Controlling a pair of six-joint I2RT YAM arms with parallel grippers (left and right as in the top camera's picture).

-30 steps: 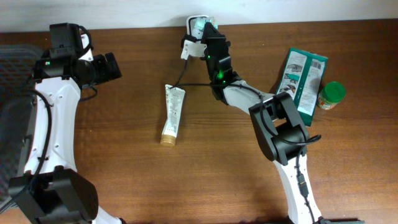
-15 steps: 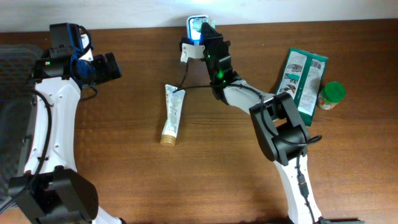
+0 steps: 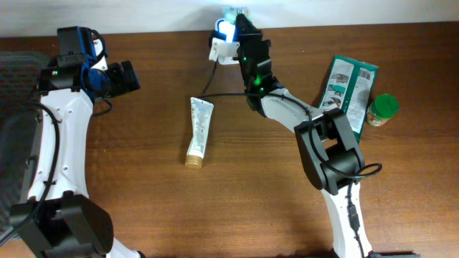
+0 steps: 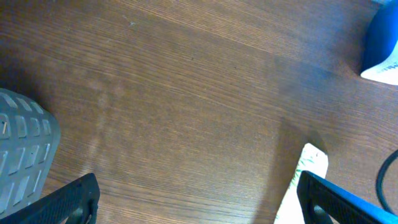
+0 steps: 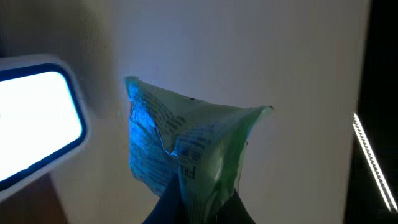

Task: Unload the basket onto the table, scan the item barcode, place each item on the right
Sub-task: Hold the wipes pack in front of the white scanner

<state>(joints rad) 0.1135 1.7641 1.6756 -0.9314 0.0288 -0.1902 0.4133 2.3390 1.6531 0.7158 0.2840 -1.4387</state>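
My right gripper (image 3: 239, 29) is shut on a crumpled green packet (image 5: 186, 146), pinching its lower end, with printed text facing the camera. The packet (image 3: 232, 14) hangs at the table's far edge, just beyond the white scanner (image 3: 223, 44). The scanner's lit window (image 5: 34, 118) glows at the left of the right wrist view and casts blue light on the packet. I can make out no barcode. My left gripper (image 3: 130, 76) hangs at the far left, open and empty (image 4: 199, 205), over bare wood.
A toothpaste tube (image 3: 199, 132) lies mid-table, its end showing (image 4: 303, 180) near my left gripper's right finger. A green box (image 3: 349, 87) and a green-lidded jar (image 3: 381, 110) sit at the right. A black cable (image 3: 215, 97) runs from my right wrist camera along the arm. A grey mesh basket (image 3: 14, 79) stands left.
My right gripper has lifted the packet higher. The left arm has not moved.
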